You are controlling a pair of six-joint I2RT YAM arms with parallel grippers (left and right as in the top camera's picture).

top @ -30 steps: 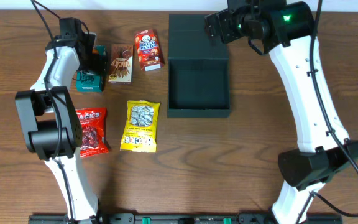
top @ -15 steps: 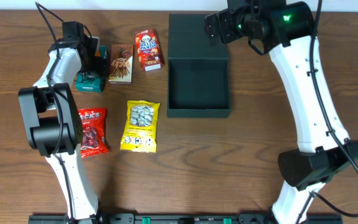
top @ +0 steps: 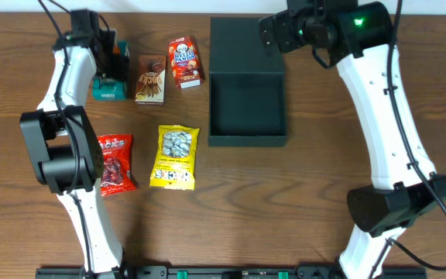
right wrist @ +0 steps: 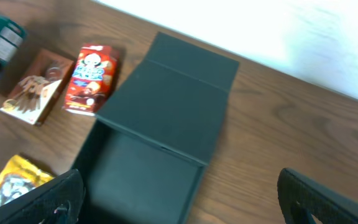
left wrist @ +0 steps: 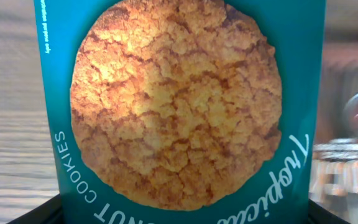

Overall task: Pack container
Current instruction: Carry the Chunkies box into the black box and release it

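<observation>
Location type: probably a robotics lab workstation. Indicators: left arm (top: 66, 85) and right arm (top: 378, 101) based at a black rail (top: 231, 273); wood-grain table (top: 324, 178); retail snack packs (top: 175, 157) set out flat; bare white wall (right wrist: 303, 31) behind.

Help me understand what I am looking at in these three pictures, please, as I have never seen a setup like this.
These are two robot arms at a wooden table, each ending in a two-finger gripper. The wide picture comes from a fixed camera above the table. The other two come from small cameras on the arms' wrists. On the table lie the container, a dark box with its lid folded open and nothing inside, a red carton, a brown carton, a yellow bag and a red bag. The left gripper is at a teal cookie carton, which fills its wrist picture; whether it grips the carton I cannot tell. The right gripper hangs open near the container's lid, holding nothing.
</observation>
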